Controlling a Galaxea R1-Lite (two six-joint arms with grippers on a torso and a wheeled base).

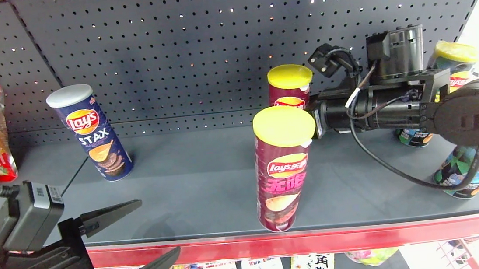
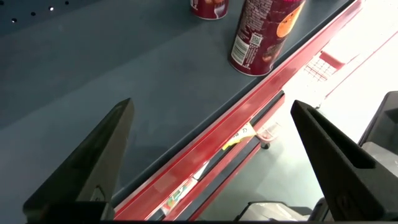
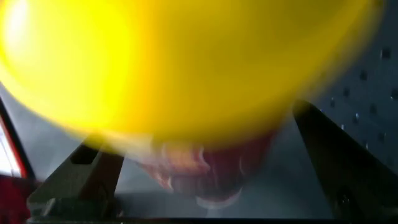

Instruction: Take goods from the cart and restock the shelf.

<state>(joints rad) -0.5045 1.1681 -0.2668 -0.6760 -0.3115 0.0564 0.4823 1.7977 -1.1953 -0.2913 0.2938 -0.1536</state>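
Now my right gripper [image 3: 196, 143] lies level, open around the rear can [image 1: 289, 85]. My left gripper [image 1: 160, 224] gapes empty.

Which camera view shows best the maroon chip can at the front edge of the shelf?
The head view: the front maroon chip can stands upright there, whole from yellow lid to base. The left wrist view gives its lower part. The right wrist view has a blurred yellow lid; whose, I cannot tell.

Head camera overlooks the shelf [image 1: 209, 185]; left wrist camera shares its edge [image 2: 249, 111], past the left gripper [image 2: 211, 104]; right wrist camera hugs a can [image 3: 193, 81].
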